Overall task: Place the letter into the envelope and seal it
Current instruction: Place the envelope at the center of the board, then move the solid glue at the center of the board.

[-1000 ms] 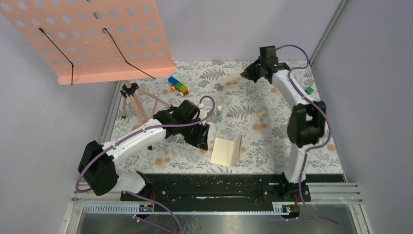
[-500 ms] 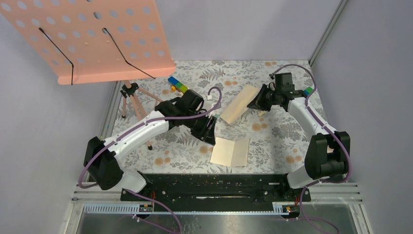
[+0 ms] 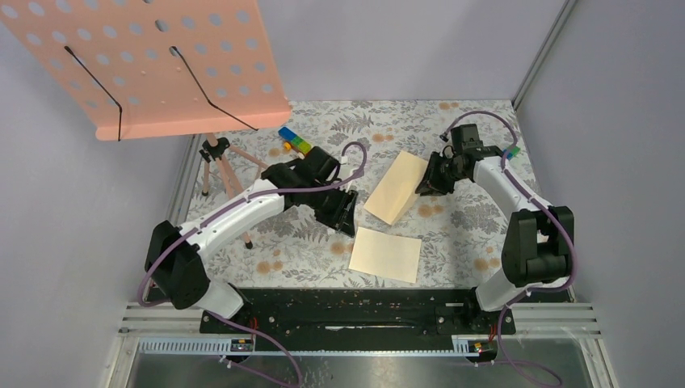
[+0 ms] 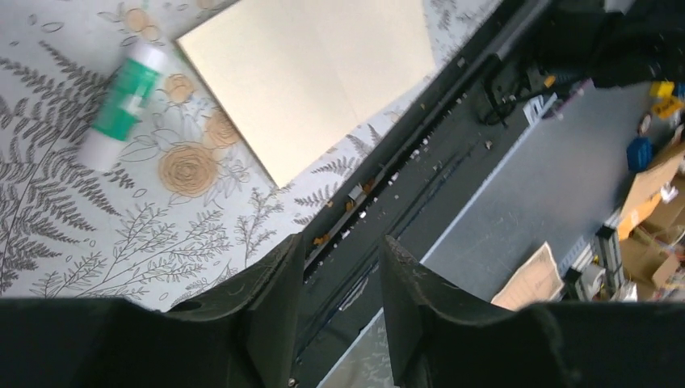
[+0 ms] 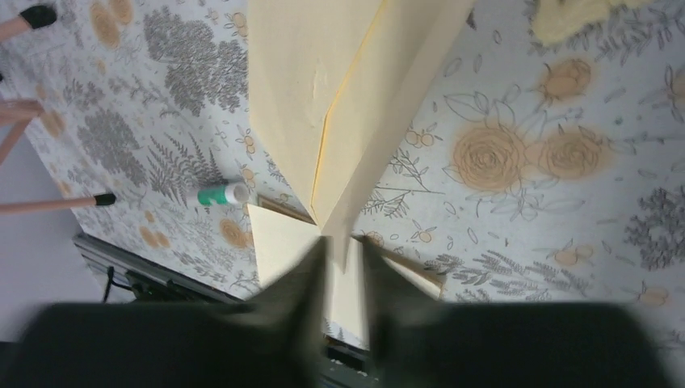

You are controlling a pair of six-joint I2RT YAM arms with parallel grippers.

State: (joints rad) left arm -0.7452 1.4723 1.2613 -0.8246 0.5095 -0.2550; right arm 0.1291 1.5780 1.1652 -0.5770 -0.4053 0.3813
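Observation:
The letter [image 3: 385, 255] lies flat and unfolded near the table's front edge, a pale cream sheet with a centre crease; it also fills the top of the left wrist view [image 4: 315, 73]. The tan envelope [image 3: 396, 187] hangs tilted above the table's middle, with my right gripper [image 3: 424, 182] starting to open at its right end. The right wrist view shows the envelope [image 5: 339, 81] running up from the gripper [image 5: 343, 246], the letter [image 5: 279, 234] below. My left gripper [image 3: 347, 212] hovers left of the letter, its jaws open and empty [image 4: 343, 246].
A green-and-white glue stick [image 4: 121, 105] lies beside the letter's far left corner. A peach perforated music stand [image 3: 161, 65] on a tripod [image 3: 222, 170] overhangs the back left. Coloured blocks [image 3: 295, 141] sit at the back, a green block [image 3: 511, 150] at the far right.
My right arm has carried the envelope from the back of the table toward the middle. The letter's raised half has dropped flat. My left gripper has shifted slightly back and right.

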